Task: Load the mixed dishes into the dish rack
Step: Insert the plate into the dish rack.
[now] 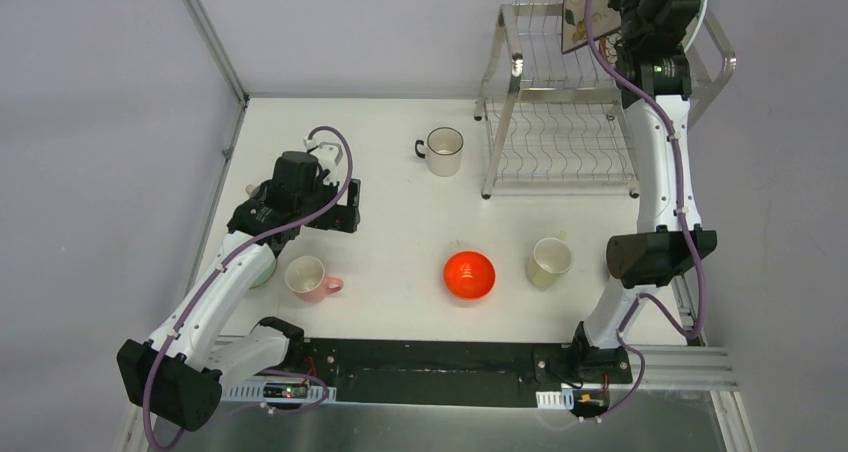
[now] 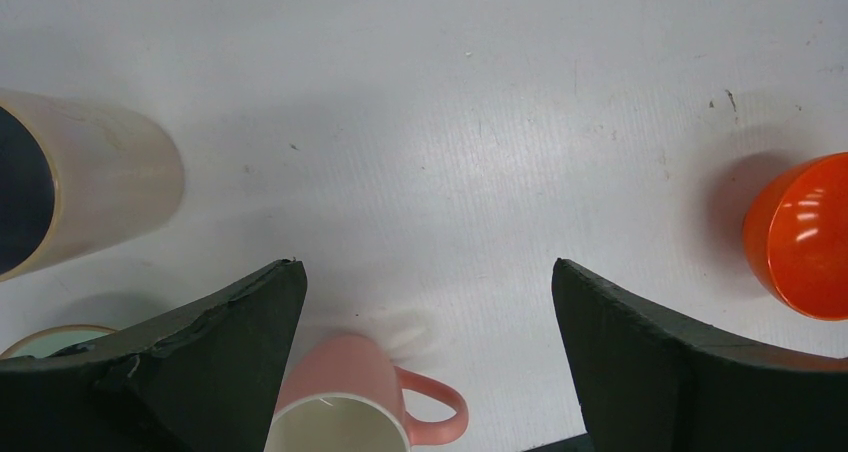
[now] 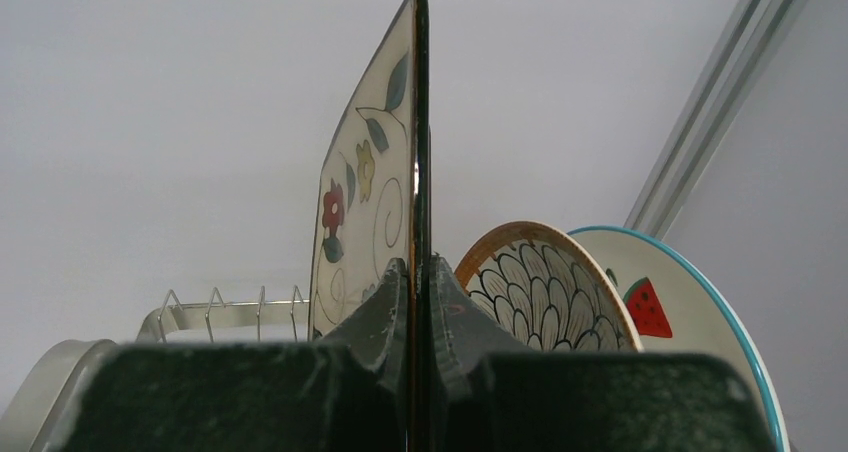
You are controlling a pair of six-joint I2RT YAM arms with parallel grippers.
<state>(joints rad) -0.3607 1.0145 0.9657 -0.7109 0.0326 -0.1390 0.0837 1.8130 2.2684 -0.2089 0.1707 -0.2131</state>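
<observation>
Right jaws clamped on the edge of the floral plate (image 3: 370, 202), which stands upright over the top tier of the dish rack (image 1: 560, 142), just beside the petal plate (image 3: 545, 292) and watermelon plate (image 3: 680, 302). Right arm (image 1: 655, 172) stretched far forward and up. Left jaws wide apart, empty, over the worktop (image 2: 450, 122), pink cup (image 2: 345, 402) near but untouched, left arm (image 1: 215, 302) bent

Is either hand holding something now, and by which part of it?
The right hand pinches the floral rectangular plate by its thin edge and holds it upright. The left hand is open and holds nothing.
</observation>
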